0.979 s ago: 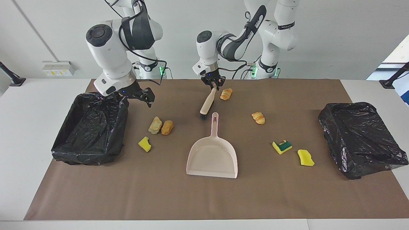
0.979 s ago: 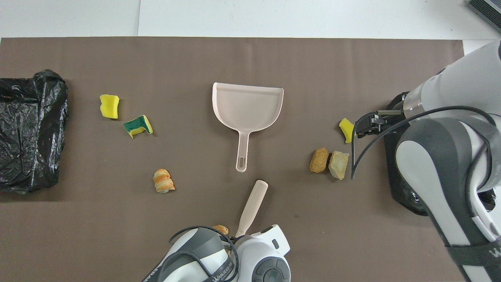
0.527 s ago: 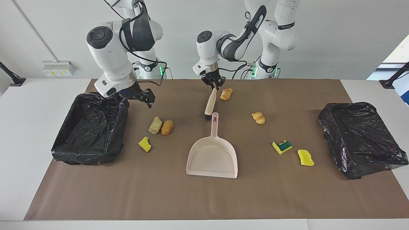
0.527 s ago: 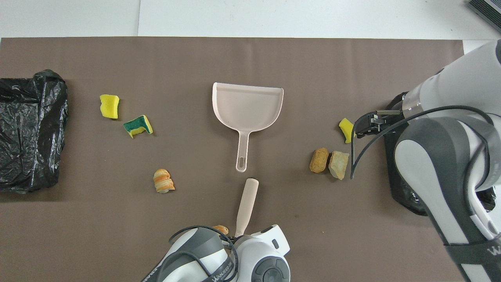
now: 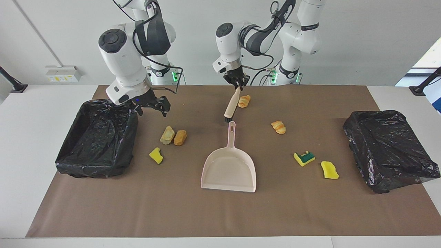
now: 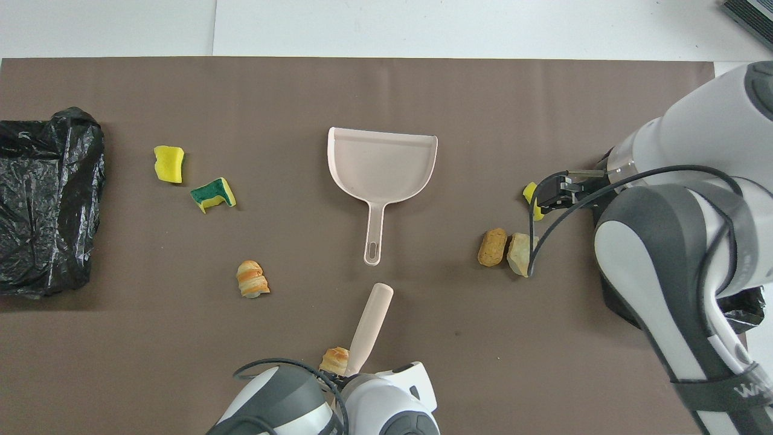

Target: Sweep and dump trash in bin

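Seven scraps of trash lie on the brown mat: three sponge chunks, a plain yellow one near the bin at the right arm's end, another at the left arm's end and, just beside that one, a green-backed chunk; and four bread-like pieces, a pale one touching a brown one, a croissant piece toward the left arm's end, and another croissant piece close to the mat's edge nearest the robots. There are two black-lined bins, one at each end of the mat, one beige dustpan in the mat's middle with its handle pointing toward the robots, and one beige-handled brush. The left gripper is clenched on the top of the brush handle, and the brush hangs tilted with its dark bristles just by the dustpan handle's end. The right gripper is over the mat beside the bin's corner, its fingers spread and holding nothing. The facing view shows both bins whole and the brush's bristles; the overhead view cuts off one bin, hides the other under the right arm, and hides part of the yellow chunk under the right gripper.
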